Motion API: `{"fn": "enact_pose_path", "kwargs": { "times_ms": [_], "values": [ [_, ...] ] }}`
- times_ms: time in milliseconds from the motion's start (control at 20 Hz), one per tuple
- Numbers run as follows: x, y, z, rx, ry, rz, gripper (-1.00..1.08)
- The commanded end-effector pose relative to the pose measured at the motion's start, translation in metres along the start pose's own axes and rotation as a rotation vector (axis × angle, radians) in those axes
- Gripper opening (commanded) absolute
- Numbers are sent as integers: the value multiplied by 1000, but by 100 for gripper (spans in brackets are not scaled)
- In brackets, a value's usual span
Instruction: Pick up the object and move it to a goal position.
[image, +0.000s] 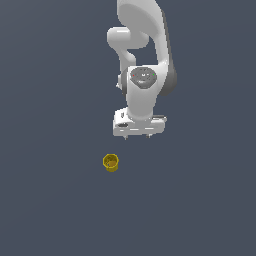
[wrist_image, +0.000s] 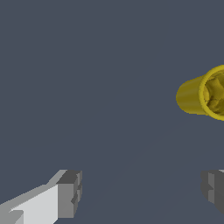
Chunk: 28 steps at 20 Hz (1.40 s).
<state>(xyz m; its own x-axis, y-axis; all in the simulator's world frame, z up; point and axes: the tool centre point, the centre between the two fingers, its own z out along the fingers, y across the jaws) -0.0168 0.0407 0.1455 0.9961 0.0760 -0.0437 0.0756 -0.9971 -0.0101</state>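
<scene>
The object is a small yellow cup (image: 111, 162) with a hollow top, standing on the dark grey floor. It also shows in the wrist view (wrist_image: 203, 96), partly cut by the picture's edge. My white gripper (image: 137, 136) hangs above the floor, to the exterior view's right of the cup and farther back, apart from it. In the wrist view the gripper (wrist_image: 142, 190) is open and empty, with its two grey fingertips (wrist_image: 70, 192) wide apart and the cup outside the gap between them.
The white arm (image: 142, 55) rises behind the gripper toward the top of the exterior view. The flat dark grey floor (image: 50, 200) spreads all around.
</scene>
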Motion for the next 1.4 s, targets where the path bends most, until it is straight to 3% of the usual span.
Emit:
{"fn": "enact_pose_path", "kwargs": {
  "times_ms": [0,500,950,1350],
  "values": [
    [0,0,0,0,0,0,100],
    [8,-26,-24,16,34,-29,100],
    [14,-16,-19,12,34,-67,100],
    [28,9,-8,4,36,-172,100]
  ]
}}
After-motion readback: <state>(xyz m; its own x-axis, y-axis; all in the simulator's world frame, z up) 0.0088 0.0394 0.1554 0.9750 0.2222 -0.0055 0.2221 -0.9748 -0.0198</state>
